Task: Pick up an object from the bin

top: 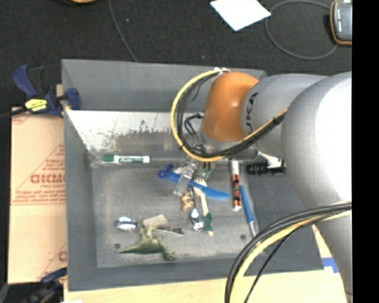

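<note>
Grey metal bin [80,195], open top, sloped walls, floor scuffed near the back wall.

Contents:
- Green marker [125,158] lying flat along the foot of the back wall, left of centre, apart from everything else.
- Small heap [194,204] at mid-bin. It includes a blue plastic piece [168,174] at its upper left, a blue strip [212,193] pointing right, and a teal-tipped thing [199,222] at the near end. The rest is tangled and hard to separate.
- Right of the heap, a red-and-white pen [235,188], and just beside it a blue pen [248,214] running toward the near right corner.
- Near left floor: a green toy dinosaur [145,248] on its side, a shiny silver-blue lump [125,223] above it, and a beige scrap [154,222] between that lump and the heap.

Arm enters from the right. Orange wrist cover [228,106] and yellow-black cable loop [180,112] sit over the back middle of the bin. Gripper [198,168] hangs below the cover, directly above the top of the heap and nearest the blue plastic piece. It is mostly hidden by the wrist; cannot tell how far it is open or whether it has hold of anything.

Surroundings: dark bench [148,29] around the bin, white sheet of paper [240,12] at the far edge, thin cables trailing across.
</note>
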### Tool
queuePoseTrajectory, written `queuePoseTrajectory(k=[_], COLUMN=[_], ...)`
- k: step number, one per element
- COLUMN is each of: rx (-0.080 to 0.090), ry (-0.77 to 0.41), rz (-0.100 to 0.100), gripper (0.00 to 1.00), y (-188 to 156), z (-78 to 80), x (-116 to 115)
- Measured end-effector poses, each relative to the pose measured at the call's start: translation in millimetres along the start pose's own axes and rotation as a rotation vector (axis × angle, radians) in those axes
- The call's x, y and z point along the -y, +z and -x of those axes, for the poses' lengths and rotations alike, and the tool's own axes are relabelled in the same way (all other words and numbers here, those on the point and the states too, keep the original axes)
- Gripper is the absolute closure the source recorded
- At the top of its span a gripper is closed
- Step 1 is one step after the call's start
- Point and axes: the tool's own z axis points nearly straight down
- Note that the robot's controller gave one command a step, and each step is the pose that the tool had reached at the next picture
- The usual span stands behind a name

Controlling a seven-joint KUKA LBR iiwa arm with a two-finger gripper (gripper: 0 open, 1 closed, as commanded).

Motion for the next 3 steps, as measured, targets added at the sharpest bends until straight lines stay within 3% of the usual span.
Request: queuePoseTrajectory(k=[1, 2, 3], rx=[-0.005, 0.005, 0.005], ry=[-0.12, 0.167, 0.166], rz=[-0.002, 0.002, 0.002], gripper=[0.0, 1.0, 1.0], y=[31.3, 30.1, 29.9], z=[-4.2, -0.6, -0.6], x=[-0.8, -4.5, -4.4])
